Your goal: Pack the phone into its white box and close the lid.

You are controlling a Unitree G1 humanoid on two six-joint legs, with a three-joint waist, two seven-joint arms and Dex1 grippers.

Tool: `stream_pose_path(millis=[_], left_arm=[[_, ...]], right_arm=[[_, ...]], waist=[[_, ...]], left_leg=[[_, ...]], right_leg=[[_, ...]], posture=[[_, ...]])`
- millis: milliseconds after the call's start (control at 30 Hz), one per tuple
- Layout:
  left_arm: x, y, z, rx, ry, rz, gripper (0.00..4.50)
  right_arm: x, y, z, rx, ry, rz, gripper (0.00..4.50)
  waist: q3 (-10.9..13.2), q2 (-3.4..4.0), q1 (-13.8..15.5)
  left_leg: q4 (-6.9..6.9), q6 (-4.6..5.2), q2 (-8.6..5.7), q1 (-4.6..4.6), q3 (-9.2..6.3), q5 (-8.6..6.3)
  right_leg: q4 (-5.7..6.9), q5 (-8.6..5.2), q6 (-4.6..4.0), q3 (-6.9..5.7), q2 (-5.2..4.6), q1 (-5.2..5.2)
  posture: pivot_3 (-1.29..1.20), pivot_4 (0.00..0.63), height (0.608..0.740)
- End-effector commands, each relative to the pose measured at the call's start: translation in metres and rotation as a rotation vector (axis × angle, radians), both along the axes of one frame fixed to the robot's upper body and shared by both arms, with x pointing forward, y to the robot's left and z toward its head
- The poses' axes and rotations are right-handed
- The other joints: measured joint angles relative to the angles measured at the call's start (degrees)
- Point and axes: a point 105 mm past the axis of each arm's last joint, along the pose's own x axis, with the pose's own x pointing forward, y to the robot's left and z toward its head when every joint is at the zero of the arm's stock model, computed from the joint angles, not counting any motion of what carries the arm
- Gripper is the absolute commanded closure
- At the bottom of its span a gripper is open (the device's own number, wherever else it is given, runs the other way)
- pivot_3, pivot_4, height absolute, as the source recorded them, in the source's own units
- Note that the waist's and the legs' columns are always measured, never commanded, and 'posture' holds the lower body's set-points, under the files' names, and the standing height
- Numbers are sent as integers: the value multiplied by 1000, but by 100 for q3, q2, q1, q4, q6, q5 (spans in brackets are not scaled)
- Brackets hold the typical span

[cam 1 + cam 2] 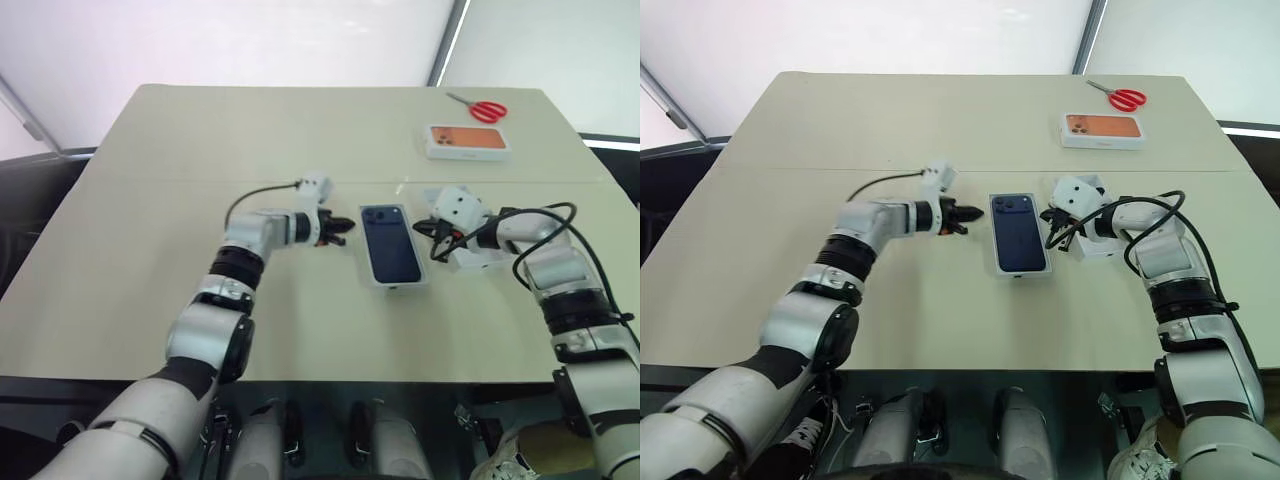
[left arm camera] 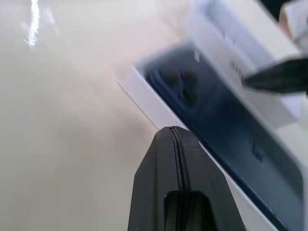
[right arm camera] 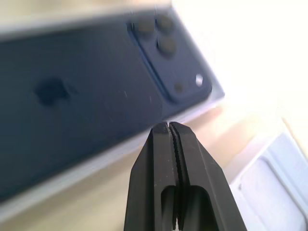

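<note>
My left hand point(image 1: 338, 227) and right hand point(image 1: 436, 238), both pinched together and empty, flank the phone point(image 1: 389, 243) lying in the box point(image 1: 398, 286). Next I should fetch the lid point(image 1: 478, 258) beside my right hand and lower it squarely.

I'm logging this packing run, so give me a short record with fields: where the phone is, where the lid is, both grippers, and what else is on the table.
phone: dark blue phone lies camera side up in the white box, mid-table
lid: white lid sits beside the box, under the right arm, not yet on
left gripper: left gripper shut, empty, beside the box
right gripper: right gripper shut, empty, on the box's other side
other items: orange-printed box and red scissors at the table's far right
</note>
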Motion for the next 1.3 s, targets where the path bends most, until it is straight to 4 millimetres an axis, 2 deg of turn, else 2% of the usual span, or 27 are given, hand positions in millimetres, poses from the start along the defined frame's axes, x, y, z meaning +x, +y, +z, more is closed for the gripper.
stream_pose_path(millis=[33, 200, 300, 533, 700, 867, 967, 1167, 1300], left_arm=[[-2, 16, 18, -40, -75, 26, 4500], [-12, 26, 25, -65, -134, 25, 4500], [-19, 30, 30, -25, -250, 12, 4500], [-47, 49, 43, -38, -398, -85, 4500], [-57, 66, 47, -27, -443, -110, 4500], [-57, 69, 48, -12, -456, -92, 4500], [-59, 69, 51, -28, -462, -97, 4500], [-61, 73, 46, -1, -459, -100, 4500], [-59, 80, 41, 33, -448, -94, 4500]], right_arm=[[0, -20, 31, 13, -87, -69, 4447], [1, -58, 22, -153, -79, -161, 4447], [-4, -79, 11, -291, -52, -170, 4447], [-22, -96, -9, -436, 62, -114, 4447], [-36, -90, -18, -431, 158, -48, 4447], [-49, -77, -26, -404, 242, 6, 4447], [-50, -70, -23, -359, 267, 4, 4447], [-42, -81, -16, -421, 200, -32, 4447], [-37, -80, -9, -408, 152, -33, 4447]], waist=[[0, 0, 30], [0, 0, 66], [0, 0, 26], [0, 3, -11], [0, 4, 36], [-1, 3, 43], [-1, 3, 32], [-1, 3, 33], [-1, 3, 37]], left_leg=[[1, 0, -2, 0, 0, 0], [2, 3, -12, -2, -3, -3], [1, 4, -12, -2, -1, -2], [-1, -1, 1, 8, 9, 1], [2, -1, -1, 6, 7, 1], [5, 0, -1, 6, -3, -1], [4, 0, 2, 6, -4, 0], [4, 0, 1, 6, -2, 0], [5, 0, 1, 5, -2, 0]], right_leg=[[0, 0, 0, 0, -2, 0], [-2, 0, 0, 0, -14, 4], [-2, 0, 0, 0, -13, 4], [1, 0, 0, 3, 8, 4], [-1, 0, 0, 2, 5, 5], [-7, -1, -1, 3, 0, 13], [-7, 0, -1, 2, 1, 13], [-7, 0, -1, 2, 2, 12], [-7, 0, -1, 1, 3, 12]], posture=[[0, 150, 738], [0, 150, 738], [0, 150, 738], [0, 150, 738], [0, 150, 738], [0, 150, 738], [0, 150, 738], [0, 150, 738], [0, 150, 738]])
